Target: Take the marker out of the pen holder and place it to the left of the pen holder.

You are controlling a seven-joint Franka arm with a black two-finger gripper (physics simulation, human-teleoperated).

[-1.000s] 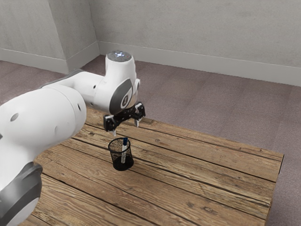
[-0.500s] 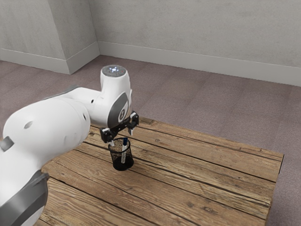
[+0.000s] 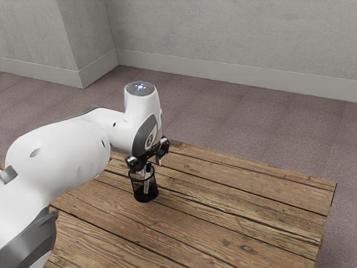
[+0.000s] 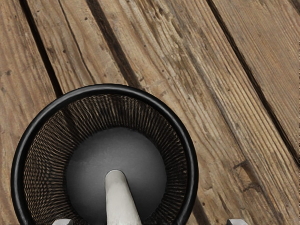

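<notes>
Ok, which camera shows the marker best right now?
The exterior view: it catches the marker from the side, blue upper end and white body together, in the pen holder. The wrist view shows its white body inside the holder.

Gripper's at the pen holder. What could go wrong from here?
The open gripper seems to straddle one side of the pen holder, so closing may pinch or tip it. The marker sits off-centre between the fingertips, so one might shove it first.

I can read no words or numbers anywhere; the mark (image 3: 149, 140) on my arm (image 3: 64, 151) is too small.
</notes>
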